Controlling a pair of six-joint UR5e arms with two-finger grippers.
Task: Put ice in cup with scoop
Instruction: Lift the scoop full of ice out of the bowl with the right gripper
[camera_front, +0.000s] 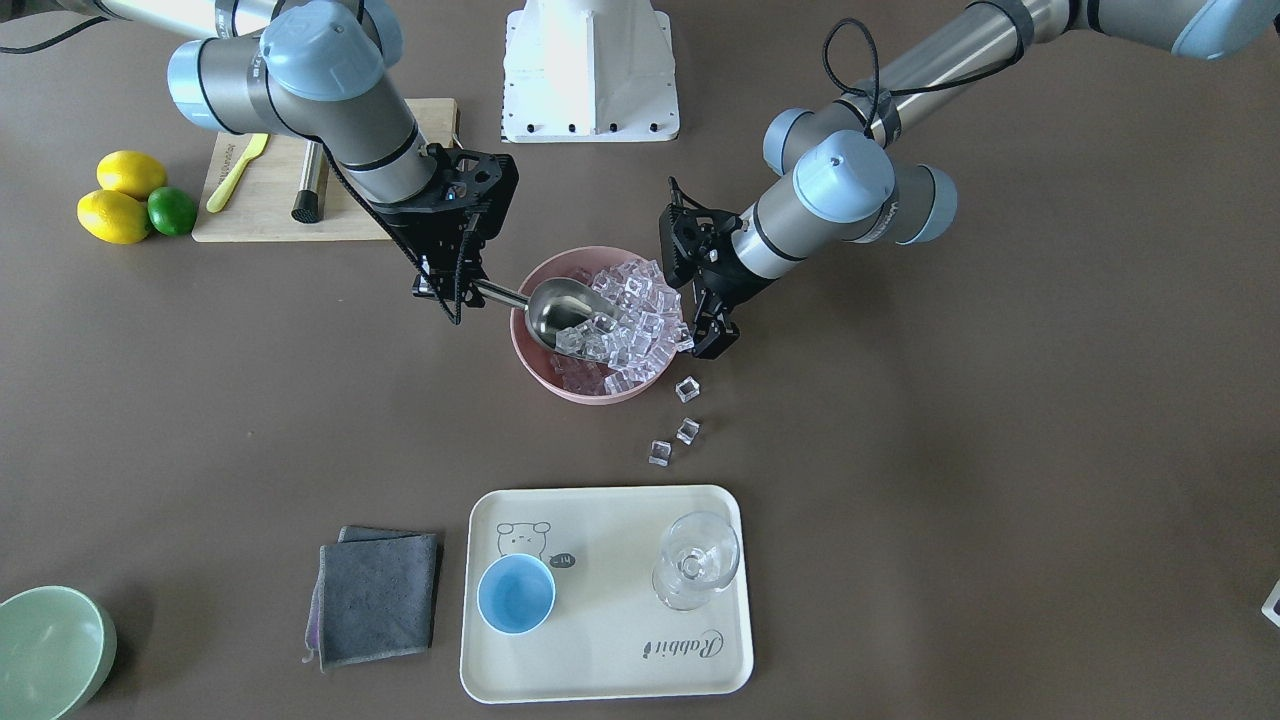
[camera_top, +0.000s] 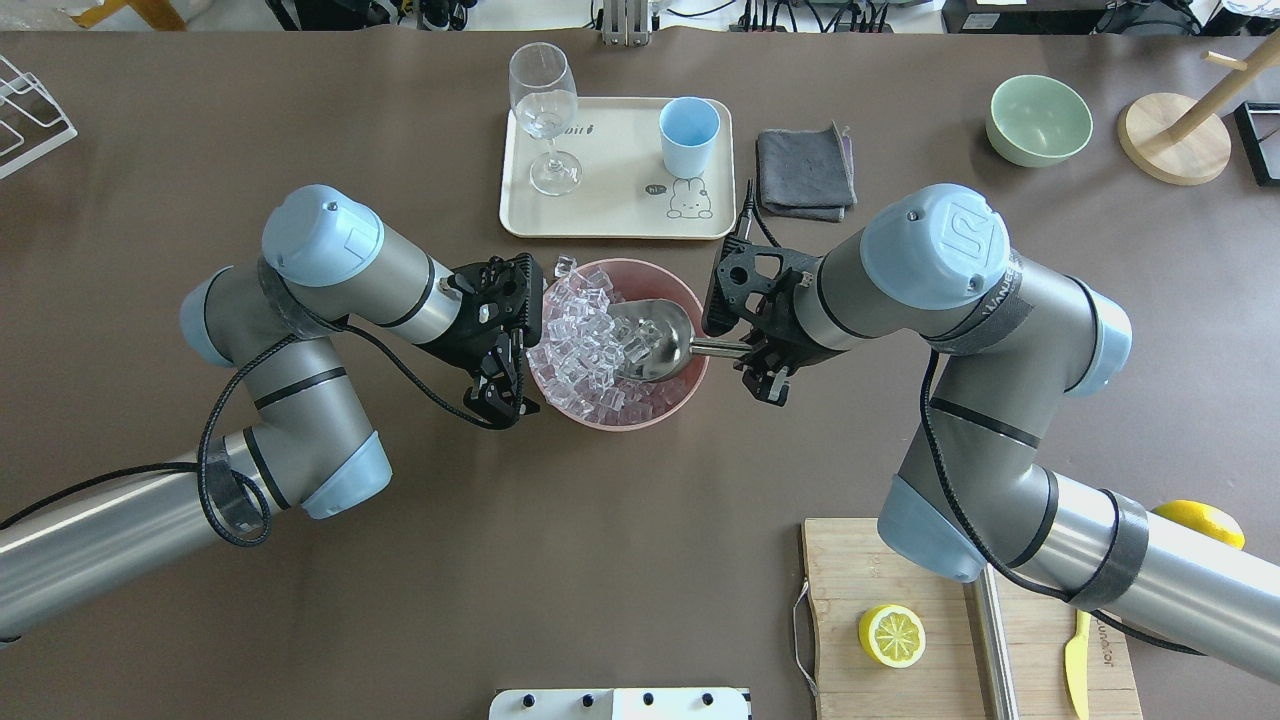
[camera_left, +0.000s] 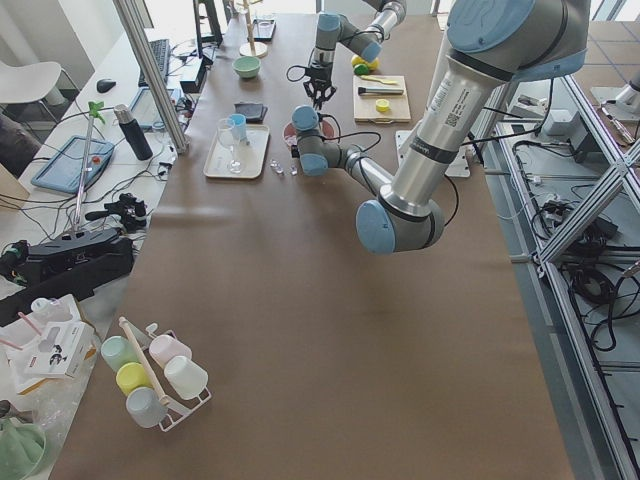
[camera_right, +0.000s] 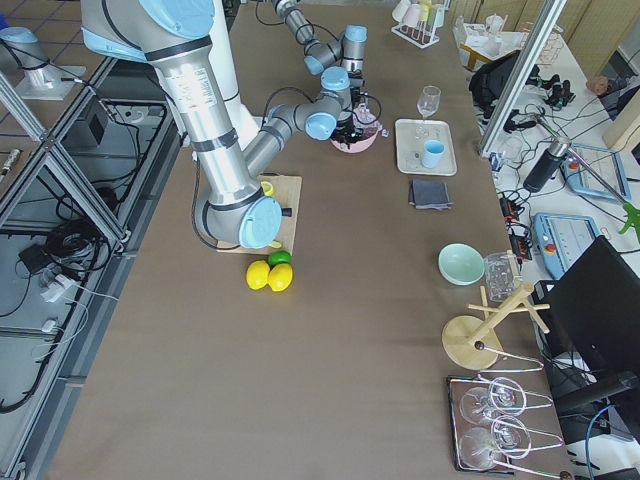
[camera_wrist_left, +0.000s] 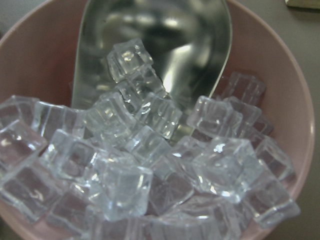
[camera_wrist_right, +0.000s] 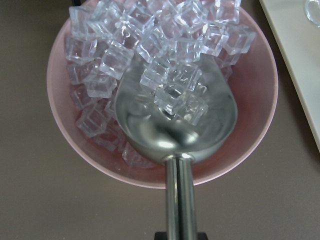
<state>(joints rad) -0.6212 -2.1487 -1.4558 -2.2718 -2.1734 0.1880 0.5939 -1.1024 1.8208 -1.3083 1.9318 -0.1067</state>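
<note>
A pink bowl (camera_front: 590, 398) (camera_top: 690, 290) holds a heap of ice (camera_front: 630, 320) (camera_top: 585, 340) (camera_wrist_left: 150, 150) (camera_wrist_right: 165, 50). My right gripper (camera_front: 455, 290) (camera_top: 755, 355) is shut on the steel scoop's handle. The scoop (camera_front: 560, 305) (camera_top: 655, 340) (camera_wrist_left: 175, 30) (camera_wrist_right: 165, 135) lies in the bowl with a few cubes in its pan. My left gripper (camera_front: 716, 342) (camera_top: 500, 400) hangs beside the bowl's opposite rim and looks fully open and empty. The light-blue cup (camera_front: 515, 593) (camera_top: 689, 135) stands empty on the cream tray (camera_front: 620, 640) (camera_top: 610, 190).
Three loose cubes (camera_front: 687, 430) lie on the table between bowl and tray. A clear stemmed glass (camera_front: 695, 560) shares the tray. A grey cloth (camera_front: 378, 595) lies beside it, a green bowl (camera_front: 50, 650) farther off. A cutting board (camera_top: 900, 620) with a lemon half lies near the robot's base.
</note>
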